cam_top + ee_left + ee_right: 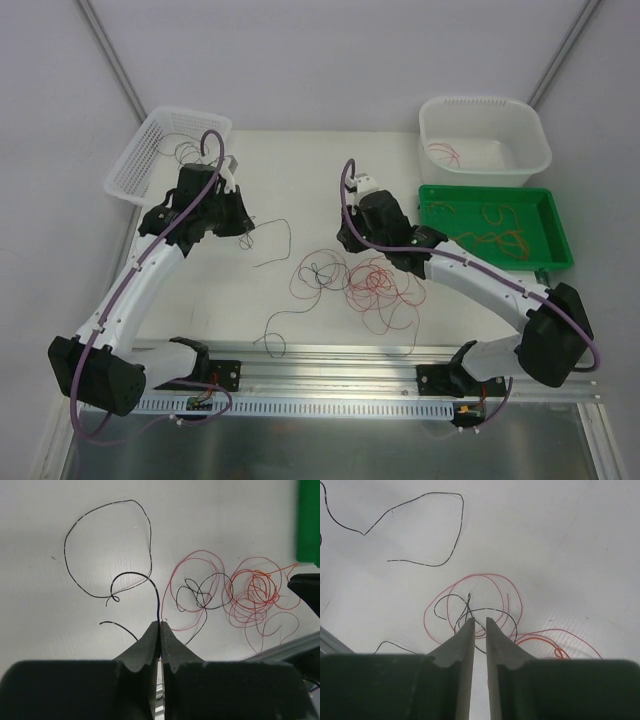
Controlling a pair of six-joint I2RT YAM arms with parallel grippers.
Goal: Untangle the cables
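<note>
Two white-and-black arms with purple hoses

The left arm (150,290) and right arm (480,285) have smooth white link shells and bulky black joint housings; a thin purple hose (128,283) runs along each arm; from the wrist cameras the fingers (142,652) are dark grey tapered wedges, each with a scalloped notch at its shoulder.

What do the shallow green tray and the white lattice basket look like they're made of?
Shallow green tray: probably moulded plastic, smooth, going by its even colour and rounded rim. White lattice basket: likely plastic too, matt, its walls one regular moulded grid.
</note>
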